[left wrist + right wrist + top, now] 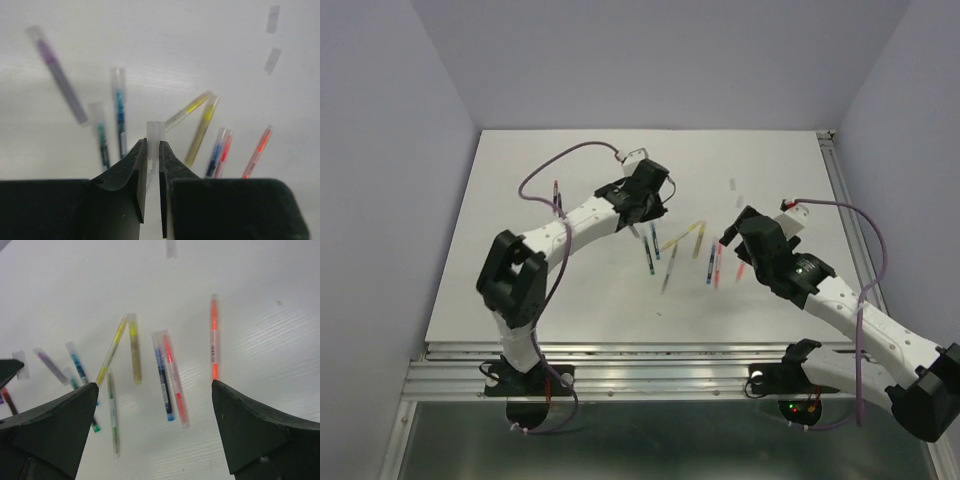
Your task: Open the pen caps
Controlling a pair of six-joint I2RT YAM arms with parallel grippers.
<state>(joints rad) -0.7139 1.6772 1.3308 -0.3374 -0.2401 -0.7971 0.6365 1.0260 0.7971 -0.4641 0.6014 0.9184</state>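
Overhead, hangs near the left side of the scattered pens [135, 350] with the left gripper [150, 150] clamped tight on one pale translucent pen cap [155, 131], its tip poking out past the jaws. Holds the right gripper [155, 385] over the right side of the same pens, jaws spread wide apart. Shows two loose caps [272, 59] lying flat on the white table [520, 300] beyond the pens, well apart from them.

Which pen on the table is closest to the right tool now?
The orange pen: it lies apart from the rest, its tip ending right at one finger of the open right tool.
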